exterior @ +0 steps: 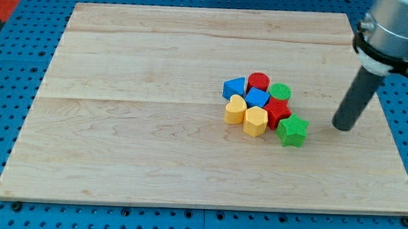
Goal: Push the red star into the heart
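Where ridged plastic blocks cluster, red star [278, 111] near yellow heart [235, 110], my tip [342, 126] right, my end effector visible.

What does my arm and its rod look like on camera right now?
The arm's end is a light grey cylinder with a black band, cut off at the view's top right. From it hangs a straight, dark, matte rod; my tip is plain and round. No cables or markings show.

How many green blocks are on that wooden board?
2. A green round block sits at the cluster's upper right; a green star sits at its lower right, nearest my tip. None seems hidden.
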{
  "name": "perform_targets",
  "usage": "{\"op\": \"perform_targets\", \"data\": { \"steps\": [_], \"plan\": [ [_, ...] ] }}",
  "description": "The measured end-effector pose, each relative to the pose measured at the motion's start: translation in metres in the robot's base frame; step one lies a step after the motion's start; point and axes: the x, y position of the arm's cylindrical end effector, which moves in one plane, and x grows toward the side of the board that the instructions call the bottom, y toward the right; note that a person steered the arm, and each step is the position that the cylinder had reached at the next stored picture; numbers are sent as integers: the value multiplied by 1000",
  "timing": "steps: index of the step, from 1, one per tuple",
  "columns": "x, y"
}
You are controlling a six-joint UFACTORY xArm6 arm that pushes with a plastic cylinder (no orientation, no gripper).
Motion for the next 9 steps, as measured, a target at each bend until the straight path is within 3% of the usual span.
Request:
{"op": "perform_targets", "data": {
  "steps": [2, 5, 9],
  "plan": [
    [-12, -34],
    [-52, -175],
    [-54, -172]
  ]
}}
